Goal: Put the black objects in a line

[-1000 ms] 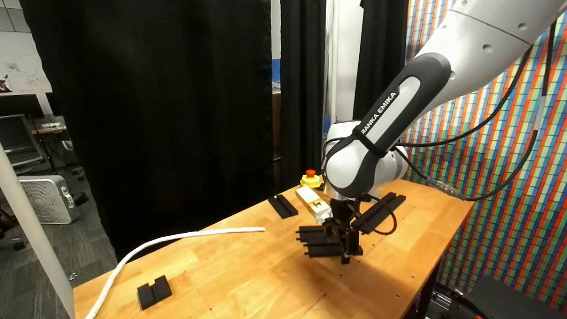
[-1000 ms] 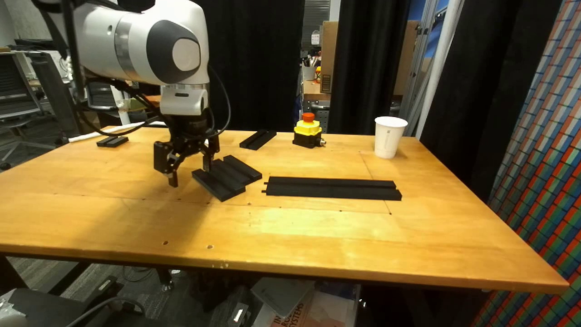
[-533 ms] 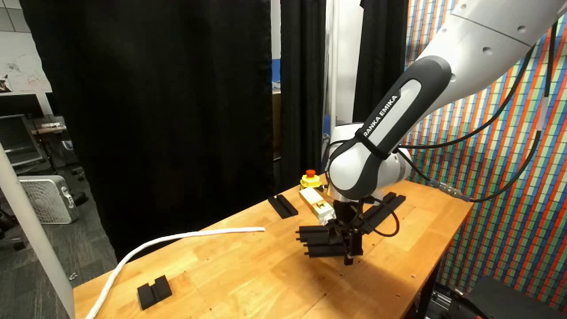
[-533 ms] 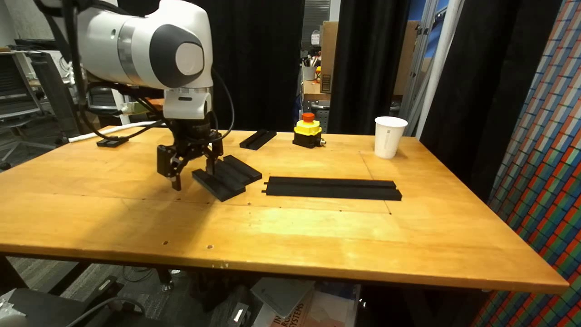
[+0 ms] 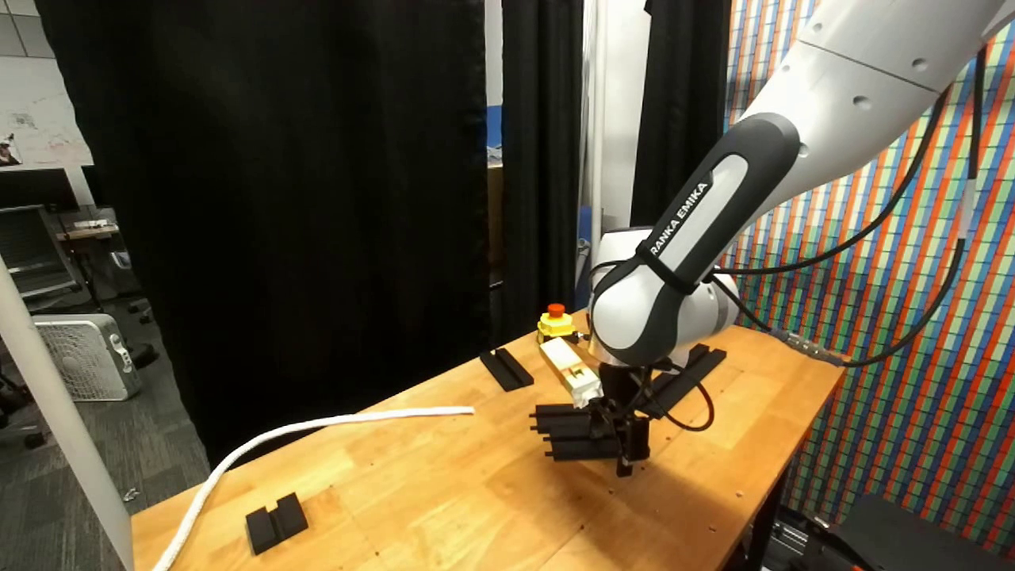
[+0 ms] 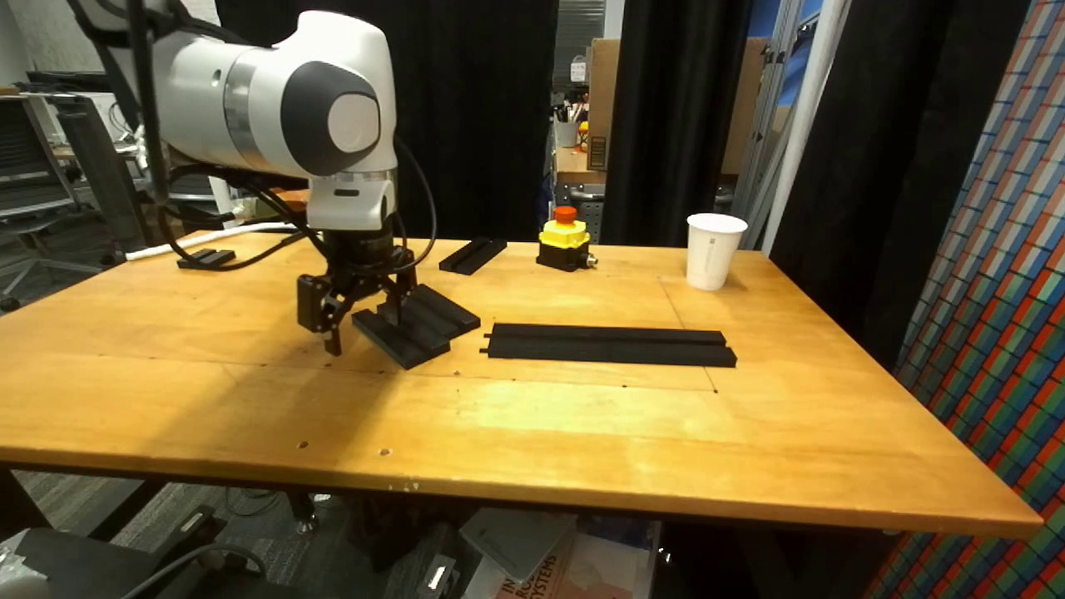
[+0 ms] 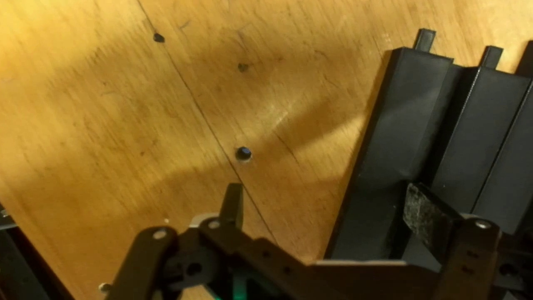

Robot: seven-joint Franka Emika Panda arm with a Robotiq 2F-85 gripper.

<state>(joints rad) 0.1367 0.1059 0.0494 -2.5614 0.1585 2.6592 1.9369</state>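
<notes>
Compared with a second ago the claw [image 7: 325,202] has come lower and edged farther over the near bar [image 7: 385,166], which has not stirred. That bar lies flat on the worktop [image 7: 125,125], to one side of the claw's middle rather than beneath it; in the wrist view its long axis runs away at a slant, roughly across the line along which the claw would close. The jaws stand spread wide and have hold of nothing: one finger [image 7: 233,204] hangs over bare wood outside the near bar, the other finger [image 7: 424,218] above its groove, and whether that one touches I cannot tell. The coming move probably turns on this offset: a sideways shift toward the bar, or a pinch on its outer rail alone. The near bar is dull black, likely plastic, with two square-edged rails, a channel between them and short pegs at one end. Alongside it sits its twin [image 6: 449,308], only a thin seam apart in the wrist view; past the twin, at another angle, stretches a long bar [image 6: 611,348]. Well apart from the near bar are a loose bar [image 6: 459,256] and a short block [image 5: 275,525], both grooved, a yellow stop button [image 6: 564,235], a smooth white cup [image 6: 711,254] and a curving white rope [image 5: 396,413].
</notes>
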